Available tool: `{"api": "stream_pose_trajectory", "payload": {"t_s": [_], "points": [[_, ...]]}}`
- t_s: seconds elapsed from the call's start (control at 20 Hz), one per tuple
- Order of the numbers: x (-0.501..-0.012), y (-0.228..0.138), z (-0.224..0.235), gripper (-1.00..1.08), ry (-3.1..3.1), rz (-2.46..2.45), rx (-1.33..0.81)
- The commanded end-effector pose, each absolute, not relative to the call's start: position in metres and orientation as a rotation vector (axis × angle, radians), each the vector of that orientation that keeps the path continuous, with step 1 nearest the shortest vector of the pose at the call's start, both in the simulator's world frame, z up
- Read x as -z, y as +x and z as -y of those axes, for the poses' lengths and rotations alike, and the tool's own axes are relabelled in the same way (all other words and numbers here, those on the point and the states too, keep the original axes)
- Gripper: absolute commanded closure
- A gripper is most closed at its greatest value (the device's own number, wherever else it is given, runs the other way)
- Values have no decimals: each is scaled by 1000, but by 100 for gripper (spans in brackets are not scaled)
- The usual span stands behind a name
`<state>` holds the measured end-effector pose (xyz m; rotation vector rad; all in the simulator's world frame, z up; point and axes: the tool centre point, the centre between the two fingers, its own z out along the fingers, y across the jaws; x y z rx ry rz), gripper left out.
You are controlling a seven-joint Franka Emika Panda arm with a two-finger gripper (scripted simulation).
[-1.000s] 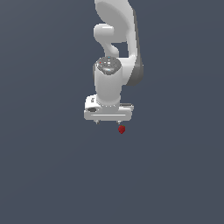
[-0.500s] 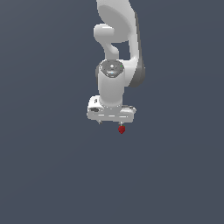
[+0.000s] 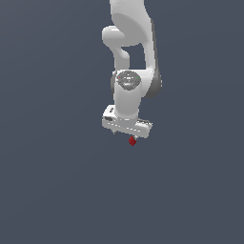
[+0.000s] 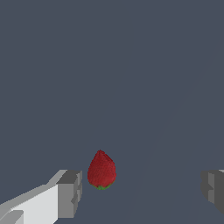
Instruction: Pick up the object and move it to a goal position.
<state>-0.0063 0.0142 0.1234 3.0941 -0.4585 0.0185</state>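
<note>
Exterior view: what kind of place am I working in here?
Likely a bare simulated workspace: a flat, uniform grey surface with no furniture, one white arm, and a single small strawberry by the open gripper.

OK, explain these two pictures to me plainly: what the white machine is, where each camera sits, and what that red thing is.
The white machine is a simulated robot arm. One picture looks at it from outside; the other comes from a camera on its wrist, looking down past the gripper. The two grey fingers stand wide apart, so the gripper is open and holds nothing. The red thing is a small strawberry-shaped object, lying on the plain grey surface between the fingers, nearer one of them. Nothing else shows there.
</note>
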Motion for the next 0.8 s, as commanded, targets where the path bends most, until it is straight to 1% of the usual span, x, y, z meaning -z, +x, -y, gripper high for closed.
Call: {"api": "stream_pose_trajectory", "payload": {"t_s": [0.0, 0.75], "points": [[-117, -10, -20, -92, 3081, 558, -16], [-83, -30, -51, -92, 2945, 1093, -3]]}}
